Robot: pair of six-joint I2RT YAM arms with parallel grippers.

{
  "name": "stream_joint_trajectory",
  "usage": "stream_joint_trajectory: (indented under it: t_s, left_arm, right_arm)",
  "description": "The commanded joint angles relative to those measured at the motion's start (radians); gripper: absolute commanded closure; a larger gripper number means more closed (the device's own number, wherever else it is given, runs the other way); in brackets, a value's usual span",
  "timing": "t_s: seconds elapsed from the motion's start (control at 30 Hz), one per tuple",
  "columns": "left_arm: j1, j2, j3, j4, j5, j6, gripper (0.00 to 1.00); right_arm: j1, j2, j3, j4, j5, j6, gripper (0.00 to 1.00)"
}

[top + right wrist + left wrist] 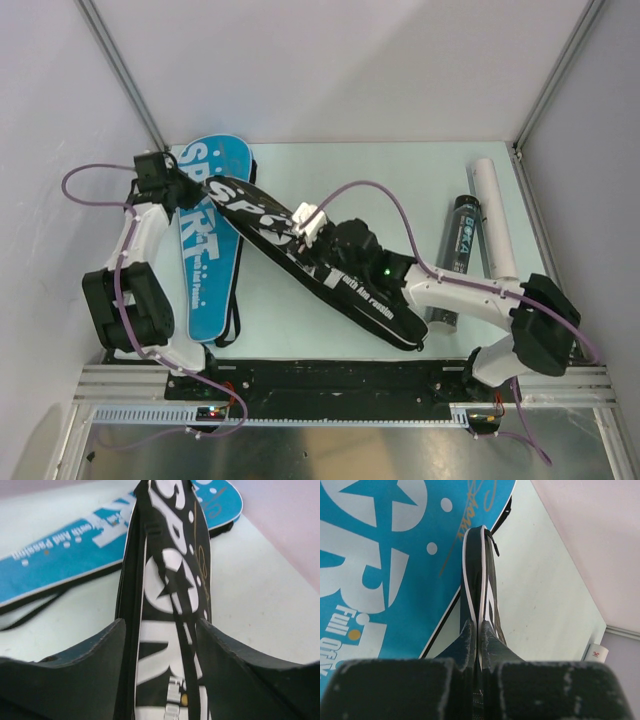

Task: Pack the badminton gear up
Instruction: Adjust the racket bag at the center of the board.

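A black "SPORT" racket bag (320, 265) lies diagonally across the table, partly over a blue "SPORT" racket bag (205, 250) at the left. My left gripper (188, 190) is shut on the black bag's wide far end; in the left wrist view the fingers (477, 627) pinch the bag's white-piped edge (482, 570). My right gripper (308, 225) is open over the middle of the black bag; in the right wrist view its jaws (160, 625) stand on either side of the bag (170, 580) and its strap. No rackets or shuttlecocks show.
A black shuttle tube (455, 262) and a white tube (495, 215) lie side by side at the right of the table. The white tube's end shows in the left wrist view (596, 653). The blue bag also shows in both wrist views (385, 555) (75, 555). Walls enclose the table.
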Motion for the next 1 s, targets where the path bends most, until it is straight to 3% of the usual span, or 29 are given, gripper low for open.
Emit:
stream_joint_trajectory:
  t_s: [0.0,0.23,0.37,0.5,0.77,0.97]
  left_arm:
    - [0.002,-0.11,-0.033,0.017,-0.004,-0.026,1.0]
    - [0.002,-0.159,-0.077,0.019,-0.015,-0.023,1.0]
    - [0.003,-0.175,-0.089,0.021,-0.007,-0.017,1.0]
    - [0.002,-0.182,-0.097,0.022,-0.005,-0.014,1.0]
    - [0.004,-0.191,-0.108,0.027,-0.005,-0.014,1.0]
    - [0.003,-0.188,-0.11,0.032,-0.007,-0.016,1.0]
  right_arm:
    - [-0.06,0.108,0.128,0.006,-0.141,0.118,0.34]
    - [-0.145,0.249,0.251,-0.016,-0.362,0.204,0.24]
    - [-0.193,0.315,0.296,-0.052,-0.473,0.223,0.1]
    - [-0.227,0.369,0.327,-0.083,-0.546,0.211,0.09]
    - [-0.25,0.453,0.428,-0.182,-0.694,0.214,0.32]
    - [-0.216,0.463,0.481,-0.253,-0.689,0.206,0.59]
